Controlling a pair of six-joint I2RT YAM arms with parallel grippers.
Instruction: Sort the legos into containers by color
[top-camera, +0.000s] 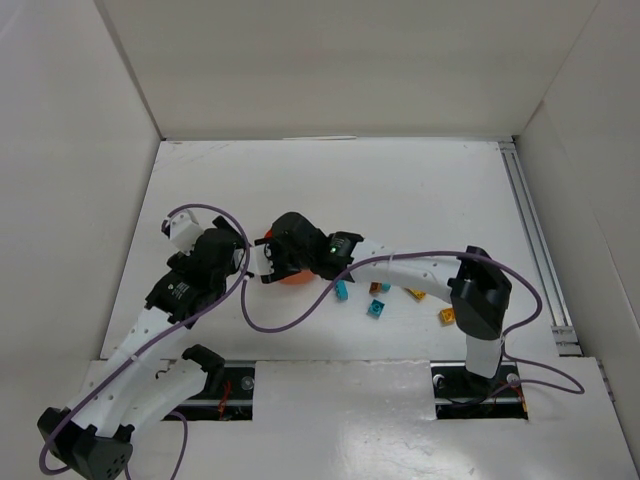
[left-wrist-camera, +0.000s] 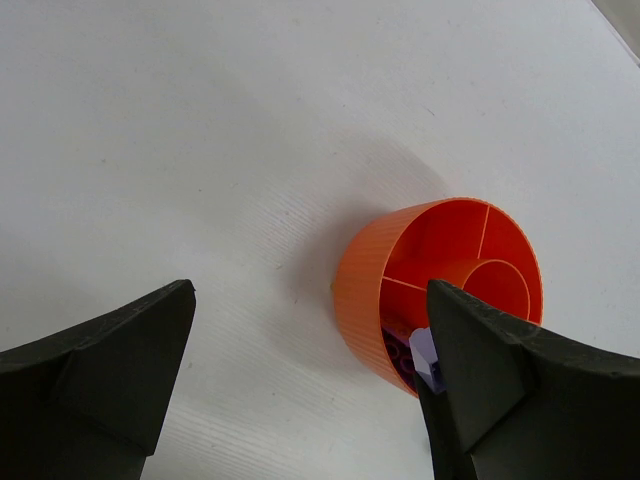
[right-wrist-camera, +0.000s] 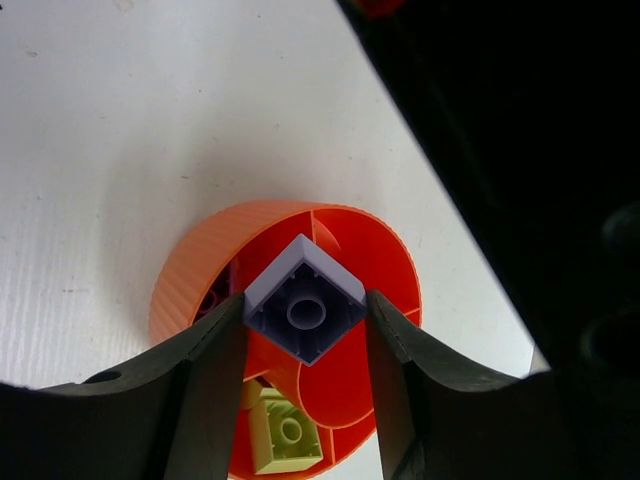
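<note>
Above the orange dish (right-wrist-camera: 185, 275), the right gripper (right-wrist-camera: 305, 335) pinched a pale purple brick (right-wrist-camera: 305, 295), seemingly by its corners, so it might twist on release into the yellow-green brick's (right-wrist-camera: 285, 432) wedge, while the left gripper (left-wrist-camera: 308, 340) hung wide open beside the dish.

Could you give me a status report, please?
Right gripper shut on pale purple square plastic brick, over round orange divided plastic dish. Left gripper open, empty, beside dish. Nothing between brick and dish.

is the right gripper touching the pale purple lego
Touching. The right wrist view shows the right gripper with both fingers pressed against opposite corners of the pale purple lego, over the orange dish.
</note>
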